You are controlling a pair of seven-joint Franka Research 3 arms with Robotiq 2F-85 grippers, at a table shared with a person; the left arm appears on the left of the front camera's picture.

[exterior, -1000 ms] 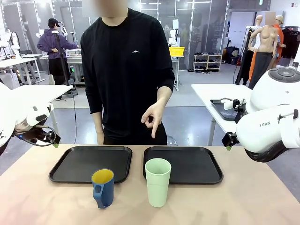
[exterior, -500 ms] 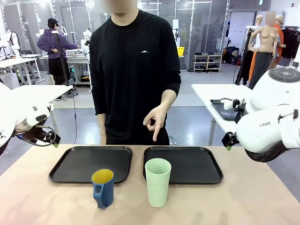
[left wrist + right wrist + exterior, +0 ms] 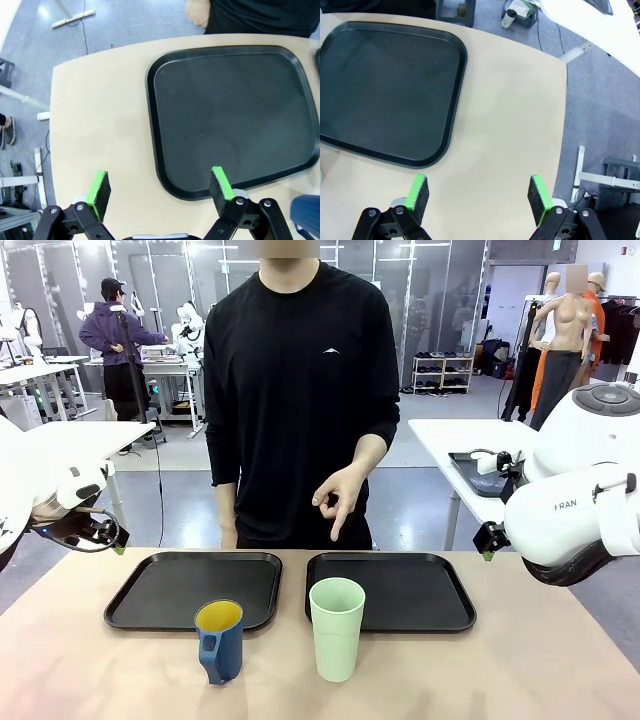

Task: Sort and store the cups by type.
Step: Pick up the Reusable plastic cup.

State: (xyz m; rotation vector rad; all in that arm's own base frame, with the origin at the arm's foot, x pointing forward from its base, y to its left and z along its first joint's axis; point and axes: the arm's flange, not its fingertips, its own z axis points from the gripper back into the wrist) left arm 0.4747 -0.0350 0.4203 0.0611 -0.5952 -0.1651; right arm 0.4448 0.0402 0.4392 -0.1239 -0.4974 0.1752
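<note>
left hand point(image 3: 159, 181) and right hand point(image 3: 479, 184): jaws wide apart, holding nothing. tall pale mint-green plastic tumbler point(image 3: 337, 630) stands on tan desk point(image 3: 520, 670), at 3 o'clock of short dark blue handled mug point(image 3: 219, 644).

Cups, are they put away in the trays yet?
Nothing done yet: the tall mint-green plastic tumbler and the dark blue handled mug stand on the tan table, outside the left black tray and the right black tray. In hand: nothing; the left gripper and the right gripper are open. Left: both cups.
</note>
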